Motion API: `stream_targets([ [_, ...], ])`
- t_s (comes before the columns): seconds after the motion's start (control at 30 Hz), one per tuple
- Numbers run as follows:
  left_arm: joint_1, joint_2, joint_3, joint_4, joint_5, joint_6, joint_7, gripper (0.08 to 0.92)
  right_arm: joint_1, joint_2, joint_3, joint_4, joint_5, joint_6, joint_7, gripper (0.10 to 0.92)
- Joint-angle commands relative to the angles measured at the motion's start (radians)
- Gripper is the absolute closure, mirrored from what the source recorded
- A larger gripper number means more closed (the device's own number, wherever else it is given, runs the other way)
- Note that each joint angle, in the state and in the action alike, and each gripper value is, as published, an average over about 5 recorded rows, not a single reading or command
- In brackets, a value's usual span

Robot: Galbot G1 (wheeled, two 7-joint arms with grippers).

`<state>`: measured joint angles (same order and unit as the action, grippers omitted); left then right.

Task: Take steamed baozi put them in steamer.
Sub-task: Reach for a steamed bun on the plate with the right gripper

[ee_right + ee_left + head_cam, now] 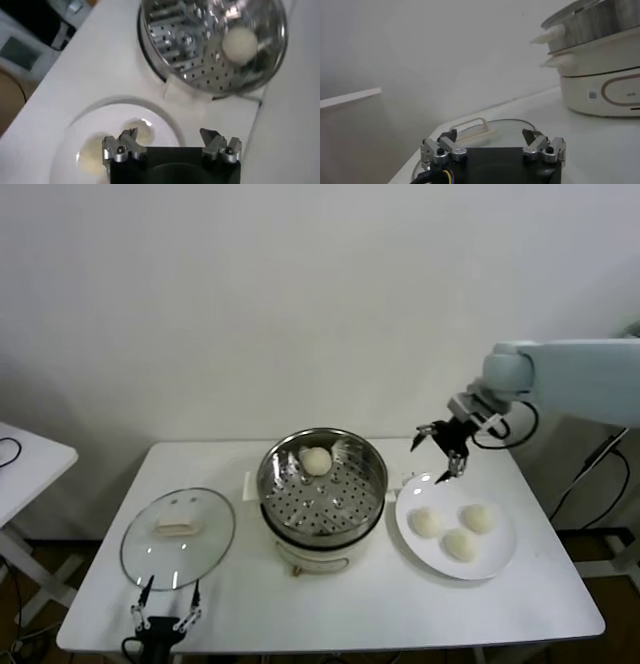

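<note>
The right gripper [447,452], jaws open and empty, is hovering right of centre above the flat white plate [500,562] bearing three off-white buns [460,544]; one bun [315,461] is lying in the steel steamer [372,468]. The left gripper [163,612], open, is waiting at lower left.

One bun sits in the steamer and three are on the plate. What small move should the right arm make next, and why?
Probably lower the right gripper onto the nearest bun on the plate. Its jaws are open and empty, and it hangs above the plate's far rim. Only one bun lies in the steamer, so three remain. The left gripper waits open by the glass lid.
</note>
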<state>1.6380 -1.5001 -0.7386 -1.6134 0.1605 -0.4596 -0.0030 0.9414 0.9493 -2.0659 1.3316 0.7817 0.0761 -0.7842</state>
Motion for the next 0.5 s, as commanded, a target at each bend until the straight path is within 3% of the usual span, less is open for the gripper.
stream_targets([
  [0.03,0.002,-0.002,-0.002,0.002,0.001,-0.002,-0.001,0.177,-0.099,-0.058,0.028,0.100,0.058,-0.377,0.104,0.203],
  [0.5,0.014,-0.005,-0.006,0.003,0.006,-0.007,-0.006,0.177,-0.394,-0.024,0.217,-0.073,-0.134,-0.390,0.106,0.203],
])
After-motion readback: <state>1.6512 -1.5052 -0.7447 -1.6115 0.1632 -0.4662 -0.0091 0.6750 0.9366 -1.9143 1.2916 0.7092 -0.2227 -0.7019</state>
